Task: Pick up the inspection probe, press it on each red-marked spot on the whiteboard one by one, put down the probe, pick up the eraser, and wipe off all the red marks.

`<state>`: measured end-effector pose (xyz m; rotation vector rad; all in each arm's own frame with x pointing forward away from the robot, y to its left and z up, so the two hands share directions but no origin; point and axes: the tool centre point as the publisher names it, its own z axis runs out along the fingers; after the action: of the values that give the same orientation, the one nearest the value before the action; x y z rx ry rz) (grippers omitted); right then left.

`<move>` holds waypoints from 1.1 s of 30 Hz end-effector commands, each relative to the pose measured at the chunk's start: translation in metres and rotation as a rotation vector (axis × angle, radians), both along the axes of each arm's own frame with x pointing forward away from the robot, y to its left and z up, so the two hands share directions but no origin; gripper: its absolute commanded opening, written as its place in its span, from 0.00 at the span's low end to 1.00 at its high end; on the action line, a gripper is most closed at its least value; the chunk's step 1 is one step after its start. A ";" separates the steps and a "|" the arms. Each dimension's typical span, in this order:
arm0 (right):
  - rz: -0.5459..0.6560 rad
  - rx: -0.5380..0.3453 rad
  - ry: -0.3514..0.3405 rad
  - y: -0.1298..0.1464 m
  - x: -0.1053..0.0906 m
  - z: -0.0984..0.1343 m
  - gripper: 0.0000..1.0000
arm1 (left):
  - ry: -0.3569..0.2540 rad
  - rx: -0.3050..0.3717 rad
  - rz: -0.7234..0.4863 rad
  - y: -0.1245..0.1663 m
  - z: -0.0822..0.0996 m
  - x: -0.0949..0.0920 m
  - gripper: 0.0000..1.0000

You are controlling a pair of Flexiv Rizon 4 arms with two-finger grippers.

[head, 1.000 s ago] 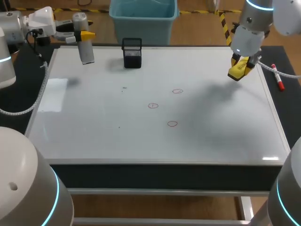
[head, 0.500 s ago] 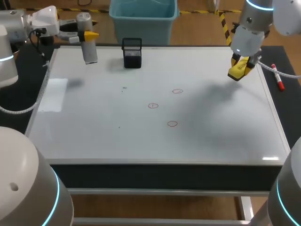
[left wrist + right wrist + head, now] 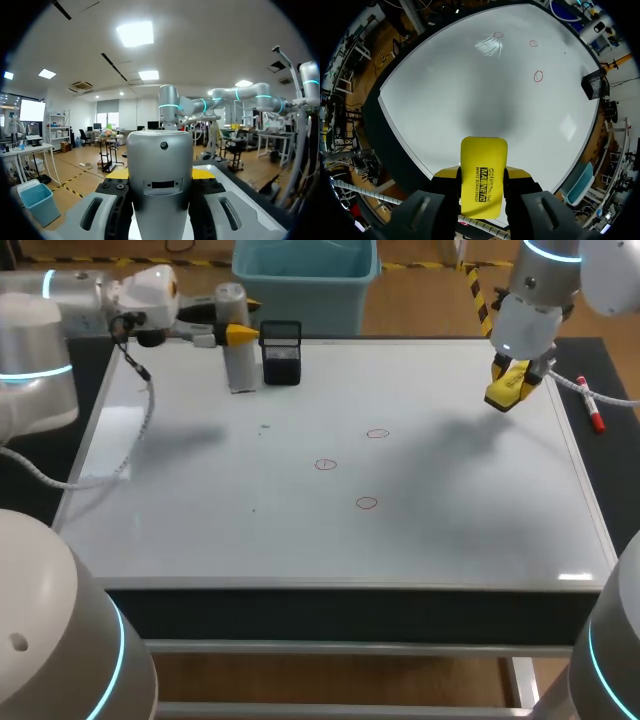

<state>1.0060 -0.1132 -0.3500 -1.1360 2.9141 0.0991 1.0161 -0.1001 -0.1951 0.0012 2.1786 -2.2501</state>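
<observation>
The grey cylindrical probe (image 3: 240, 365) hangs upright over the whiteboard's (image 3: 200, 520) far edge, just left of a black holder (image 3: 281, 352). My left gripper (image 3: 238, 333) is shut on the probe's upper part. In the left wrist view the probe (image 3: 160, 185) fills the gap between the yellow-tipped fingers (image 3: 202, 173). Three small red circles (image 3: 377, 433), (image 3: 326, 464), (image 3: 366, 503) lie mid-board. Above the far right of the board, my right gripper (image 3: 510, 378) is shut on the yellow eraser (image 3: 503, 393). The eraser (image 3: 483, 182) also shows in the right wrist view, with the red circles (image 3: 538, 76) far ahead.
A teal bin (image 3: 305, 280) stands beyond the board's far edge, behind the black holder. A red marker (image 3: 592, 412) lies off the board's right edge, near my right gripper.
My left arm has carried the probe to the right along the far edge, from the board's far left corner to beside the black holder. The right arm and eraser have stayed put.
</observation>
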 end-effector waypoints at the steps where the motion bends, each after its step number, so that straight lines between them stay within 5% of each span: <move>1: 0.001 -0.003 -0.001 -0.001 -0.001 0.001 0.00 | -0.006 0.002 -0.027 -0.034 -0.013 -0.003 0.00; 14: 0.001 -0.003 -0.001 -0.001 -0.001 0.001 0.00 | 0.035 -0.015 -0.082 -0.096 -0.050 -0.033 0.00; 33: 0.001 -0.003 -0.001 -0.001 -0.001 0.001 0.00 | 0.077 -0.029 -0.132 -0.131 -0.077 -0.063 0.00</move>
<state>1.0059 -0.1133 -0.3500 -1.1358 2.9140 0.0991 0.9567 -0.2287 -0.2705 0.0610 2.2486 -2.3930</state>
